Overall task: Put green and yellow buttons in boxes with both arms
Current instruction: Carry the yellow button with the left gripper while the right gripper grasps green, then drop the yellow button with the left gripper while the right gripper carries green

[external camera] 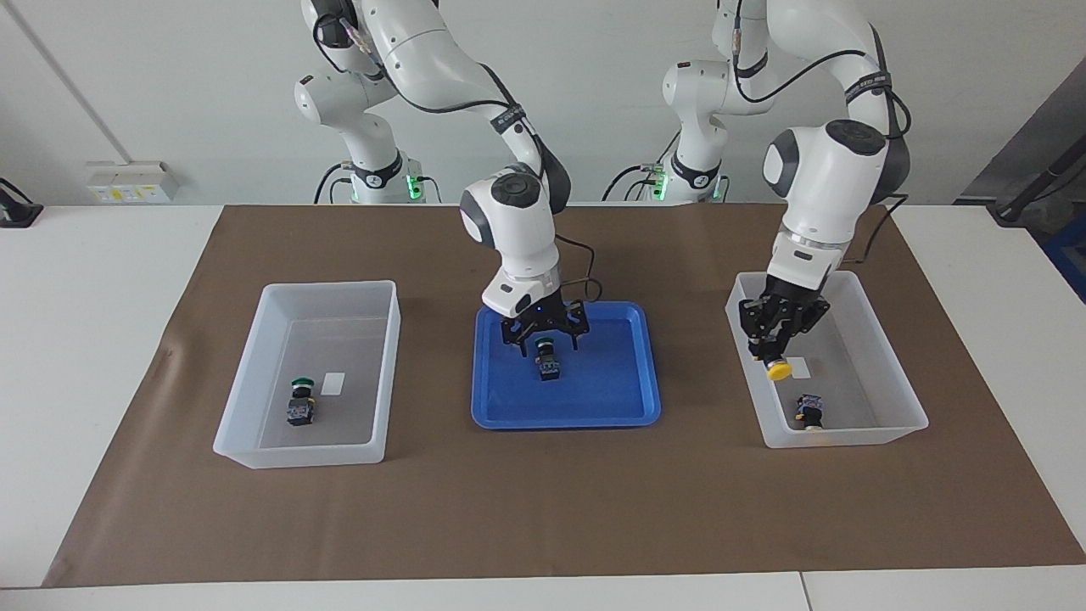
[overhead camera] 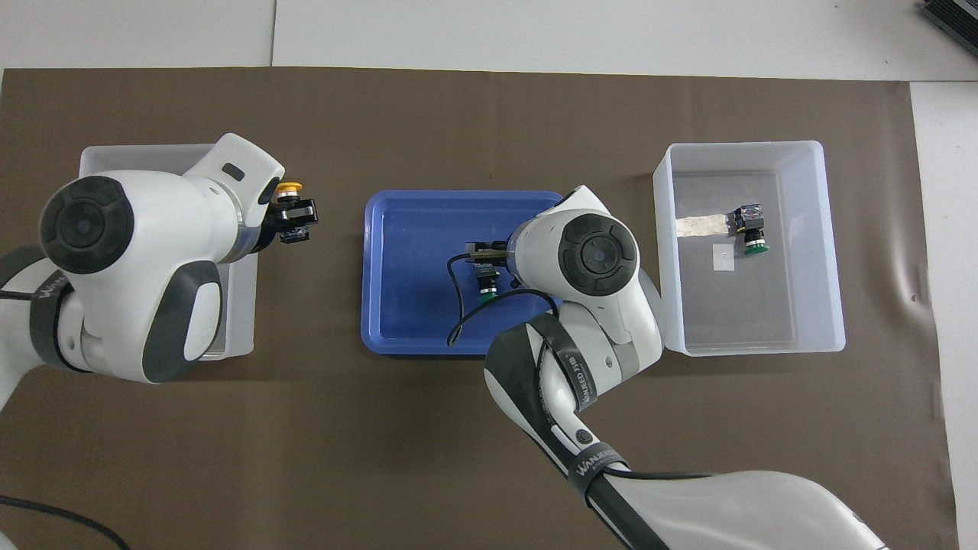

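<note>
My left gripper (external camera: pixel 776 344) is shut on a yellow button (external camera: pixel 778 370) and holds it in the air over the mat between the blue tray and the translucent box (external camera: pixel 848 437) at the left arm's end. A second button (external camera: pixel 810 412) lies on that box's floor. In the overhead view the left gripper (overhead camera: pixel 294 215) and its yellow button (overhead camera: pixel 289 188) show past the box's rim (overhead camera: pixel 137 156). My right gripper (external camera: pixel 543 333) is open, low over the blue tray (external camera: pixel 611 399), its fingers on either side of a green button (external camera: pixel 547 358) (overhead camera: pixel 487 289). The other box (external camera: pixel 297 454) (overhead camera: pixel 833 252) holds a green button (external camera: pixel 299 403) (overhead camera: pixel 752 229).
A brown mat (external camera: pixel 543 509) covers the table under the tray and both boxes. Each box has a small white label sticker (external camera: pixel 333 383) on its floor. The right arm's cable loops over the tray (overhead camera: pixel 412 267).
</note>
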`<state>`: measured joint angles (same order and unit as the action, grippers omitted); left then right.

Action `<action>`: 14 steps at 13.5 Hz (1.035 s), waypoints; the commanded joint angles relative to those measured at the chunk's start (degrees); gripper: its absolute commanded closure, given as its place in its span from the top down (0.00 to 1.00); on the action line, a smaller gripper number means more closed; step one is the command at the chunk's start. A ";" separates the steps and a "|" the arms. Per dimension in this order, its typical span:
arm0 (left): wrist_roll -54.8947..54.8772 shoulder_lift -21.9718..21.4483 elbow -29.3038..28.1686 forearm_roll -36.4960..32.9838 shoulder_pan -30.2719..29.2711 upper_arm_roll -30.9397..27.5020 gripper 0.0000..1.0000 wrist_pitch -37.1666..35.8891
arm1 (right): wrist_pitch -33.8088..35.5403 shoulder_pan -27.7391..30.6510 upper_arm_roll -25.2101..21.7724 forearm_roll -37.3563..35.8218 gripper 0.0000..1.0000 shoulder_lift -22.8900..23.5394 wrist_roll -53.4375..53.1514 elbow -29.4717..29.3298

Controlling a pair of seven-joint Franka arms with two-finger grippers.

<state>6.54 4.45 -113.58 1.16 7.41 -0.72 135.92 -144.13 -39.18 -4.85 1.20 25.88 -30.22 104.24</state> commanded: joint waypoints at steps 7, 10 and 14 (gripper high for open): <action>-23.32 3.36 -2.17 -0.37 -12.42 0.81 0.00 8.03 | -1.69 0.42 -0.07 -5.16 1.00 1.10 1.30 0.97; -23.32 6.96 -1.91 -0.37 -12.51 0.81 0.00 10.51 | -3.26 0.34 -0.07 -5.16 0.84 2.25 1.04 0.70; -23.32 10.12 -1.47 -0.37 -12.59 0.81 0.00 15.32 | -2.39 0.34 -0.07 -4.11 0.00 2.34 -0.19 0.01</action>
<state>-15.90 13.01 -115.38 1.16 -4.44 -0.30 147.90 -145.78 -39.13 -5.10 -2.86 27.90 -29.83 104.75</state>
